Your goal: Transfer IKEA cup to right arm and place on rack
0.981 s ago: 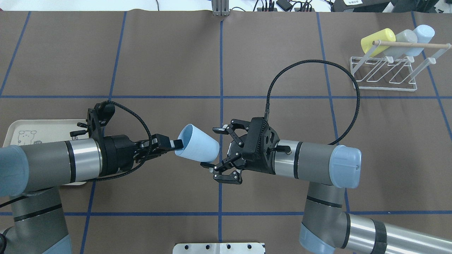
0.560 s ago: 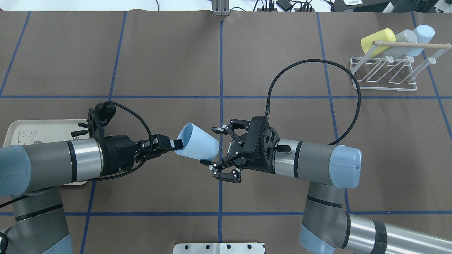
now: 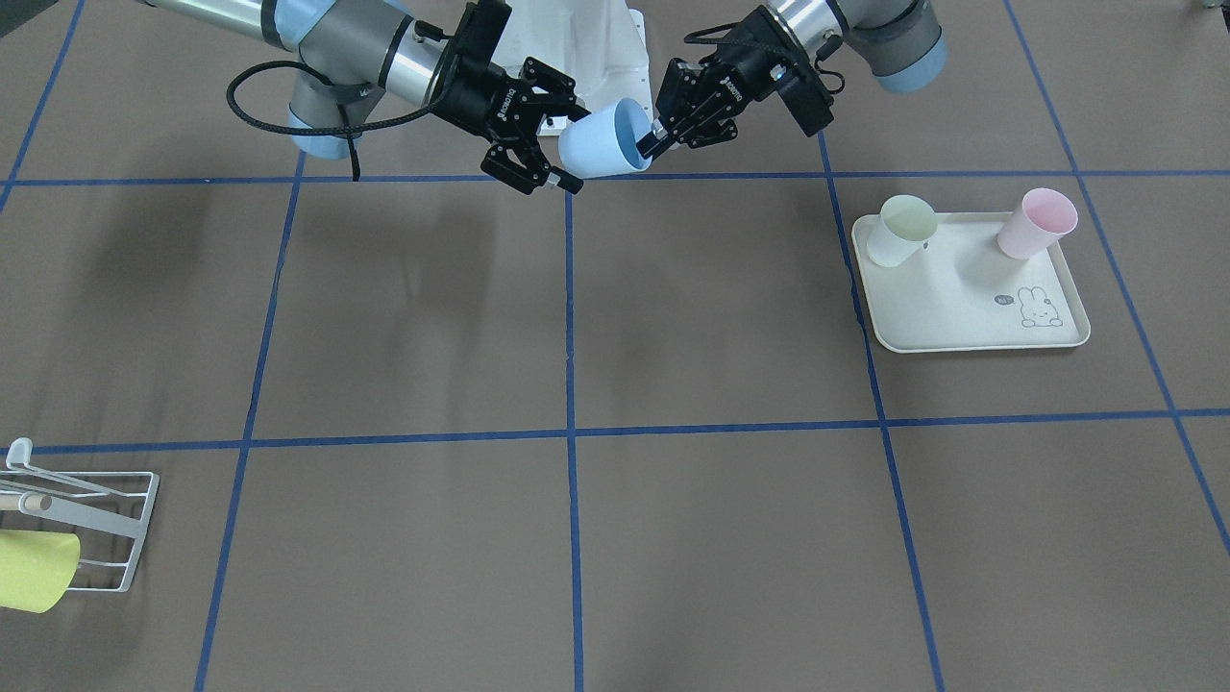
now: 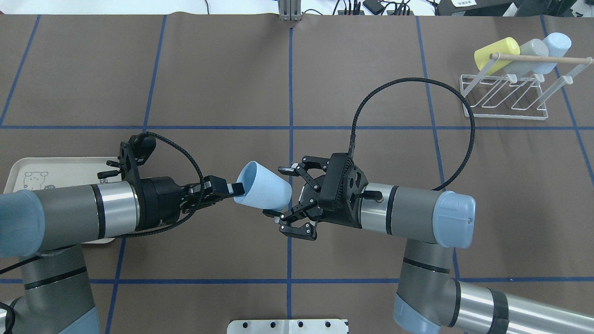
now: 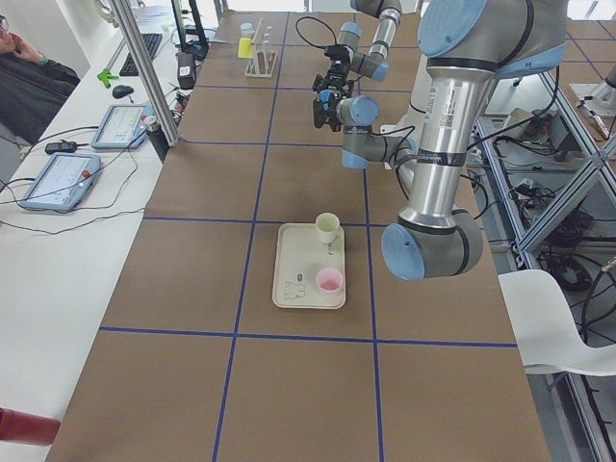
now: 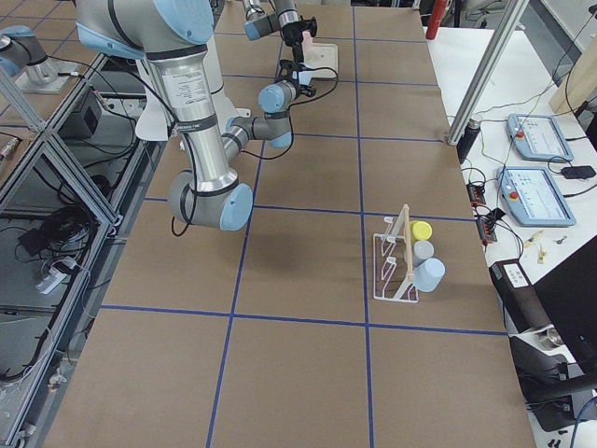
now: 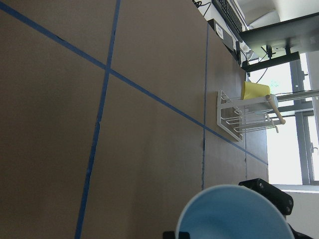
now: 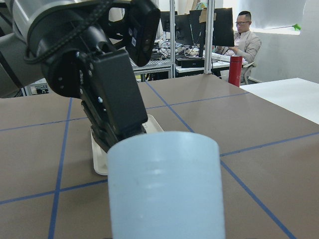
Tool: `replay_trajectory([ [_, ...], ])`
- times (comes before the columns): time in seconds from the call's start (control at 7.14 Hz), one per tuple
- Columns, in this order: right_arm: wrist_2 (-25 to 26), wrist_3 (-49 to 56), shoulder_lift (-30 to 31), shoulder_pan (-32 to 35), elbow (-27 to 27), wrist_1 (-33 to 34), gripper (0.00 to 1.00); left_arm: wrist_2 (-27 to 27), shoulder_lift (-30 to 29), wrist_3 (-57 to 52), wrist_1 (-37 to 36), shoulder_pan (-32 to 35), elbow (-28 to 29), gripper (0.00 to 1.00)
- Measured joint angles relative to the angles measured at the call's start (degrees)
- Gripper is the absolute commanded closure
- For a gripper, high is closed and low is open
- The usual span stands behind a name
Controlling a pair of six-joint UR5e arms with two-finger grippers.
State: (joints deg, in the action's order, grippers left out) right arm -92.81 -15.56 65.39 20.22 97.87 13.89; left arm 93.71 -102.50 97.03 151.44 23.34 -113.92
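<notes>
Well to the left of my left claw (image 3: 653,146), a cream rabbit-printed tray (image 3: 961,317) rests on the tabletop (image 3: 721,317), holding a pale green cup (image 3: 901,229) and a pink cup (image 3: 1036,223).

A pale blue IKEA cup (image 4: 262,185) hangs on its side in mid-air above the table's middle line, nearer the robot's edge. Its mouth faces the left gripper (image 4: 235,189), which pinches the rim. The right arm (image 4: 417,211) lies level, and the right gripper (image 4: 277,191) has its fingers spread around the cup's base, possibly not touching. The white wire rack (image 4: 503,98) stands at the table's far right corner.
</notes>
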Motion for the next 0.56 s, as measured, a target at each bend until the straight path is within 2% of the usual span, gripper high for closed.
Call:
replay_trajectory([
  [0.14, 0.0, 0.0, 0.0, 0.0, 0.0, 0.0, 0.22, 0.0, -0.1, 0.0, 0.0, 0.0, 0.0, 1.00],
  [0.42, 0.0, 0.0, 0.0, 0.1, 0.1, 0.0, 0.61, 0.1, -0.1, 0.0, 0.0, 0.0, 0.1, 1.00],
  [0.56, 0.0, 0.1, 0.0, 0.2, 0.2, 0.0, 0.77, 0.1, -0.2, 0.0, 0.0, 0.0, 0.1, 0.38],
])
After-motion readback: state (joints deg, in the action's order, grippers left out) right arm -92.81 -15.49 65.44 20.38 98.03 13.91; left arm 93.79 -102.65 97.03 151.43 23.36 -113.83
